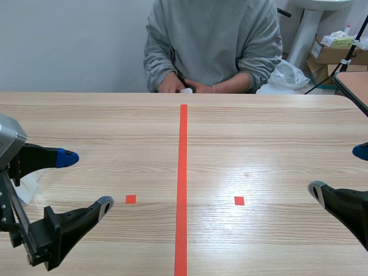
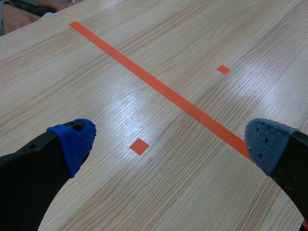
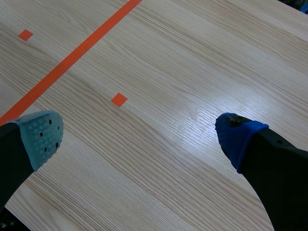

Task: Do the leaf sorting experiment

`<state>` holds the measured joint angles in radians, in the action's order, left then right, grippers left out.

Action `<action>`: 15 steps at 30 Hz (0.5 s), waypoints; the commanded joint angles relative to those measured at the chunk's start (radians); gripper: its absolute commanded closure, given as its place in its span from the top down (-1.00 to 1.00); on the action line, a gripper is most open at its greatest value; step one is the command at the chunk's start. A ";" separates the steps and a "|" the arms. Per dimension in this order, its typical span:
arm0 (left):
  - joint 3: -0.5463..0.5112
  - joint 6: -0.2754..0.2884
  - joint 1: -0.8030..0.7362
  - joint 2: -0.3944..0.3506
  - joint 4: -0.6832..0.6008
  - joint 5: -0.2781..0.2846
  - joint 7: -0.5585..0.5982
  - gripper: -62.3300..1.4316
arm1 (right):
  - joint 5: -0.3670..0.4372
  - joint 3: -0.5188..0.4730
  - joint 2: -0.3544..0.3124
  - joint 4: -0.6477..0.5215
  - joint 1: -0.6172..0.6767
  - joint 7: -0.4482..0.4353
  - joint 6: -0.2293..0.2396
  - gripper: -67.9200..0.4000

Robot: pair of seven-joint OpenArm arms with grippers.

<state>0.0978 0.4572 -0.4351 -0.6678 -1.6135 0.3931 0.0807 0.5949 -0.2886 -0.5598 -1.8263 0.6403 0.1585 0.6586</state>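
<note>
Left pincer point(image 1: 86, 181) and right pincer point(image 1: 338, 169) hang released above the wooden table point(image 1: 259, 132), a person point(image 1: 213, 40) seated opposite. No leaves are in view; sorting apparently not yet begun, awaiting leaves to pick.

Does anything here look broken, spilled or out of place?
Nothing stands out. The left gripper and right gripper hang open over the wooden table, the orange-red tape line runs straight, and the person's hands rest together at the far edge.

Lab-like test room, tape-marked wooden table point(image 1: 276, 132), person point(image 1: 213, 40) seated opposite, cardboard boxes point(image 1: 332, 54) by wall
</note>
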 commanded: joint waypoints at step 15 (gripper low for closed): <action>-0.010 0.010 -0.131 0.042 -0.047 0.029 0.088 1.00 | 0.011 -0.005 -0.013 -0.005 -0.011 -0.014 -0.003 1.00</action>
<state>0.0959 0.4648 -0.5629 -0.6346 -1.6348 0.4156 0.1474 0.5949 -0.2886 -0.5598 -1.8263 0.6403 0.1589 0.6586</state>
